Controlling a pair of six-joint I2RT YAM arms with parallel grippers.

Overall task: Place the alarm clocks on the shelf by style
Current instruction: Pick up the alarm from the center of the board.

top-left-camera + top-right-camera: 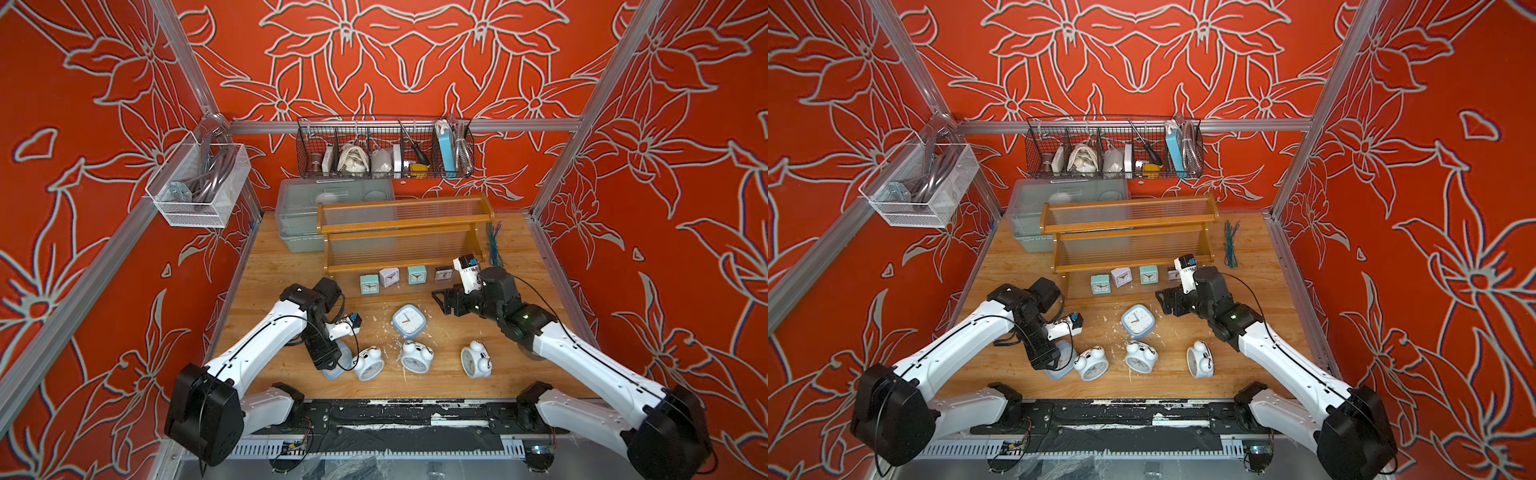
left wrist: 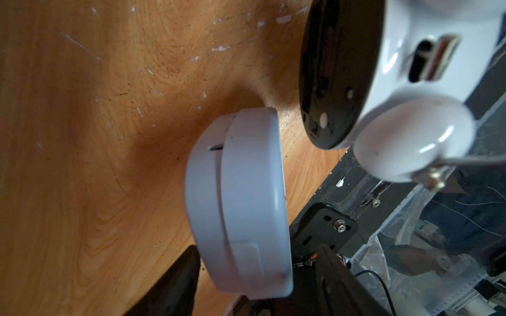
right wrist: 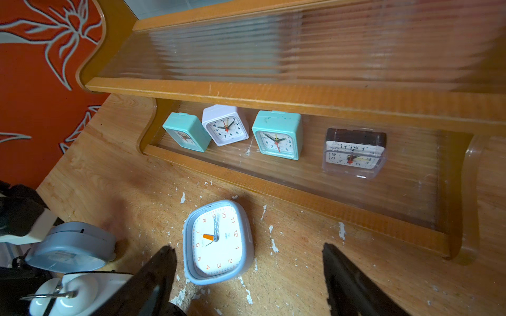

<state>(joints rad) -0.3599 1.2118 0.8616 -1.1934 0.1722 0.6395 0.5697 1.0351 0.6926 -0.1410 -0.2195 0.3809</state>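
cube clocks sat on the shelf bottom tier; right hand hung wide by the face-up blue clock on the bench; left hand straddled the second blue clock, grip unclear; next probably needed a squeeze and lift.

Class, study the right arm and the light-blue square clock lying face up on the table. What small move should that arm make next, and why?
Probably advance and lower the right gripper over the light-blue square clock. Its jaws stand open and empty, the clock lies face up just ahead of them, and the upper tiers of the shelf are bare.
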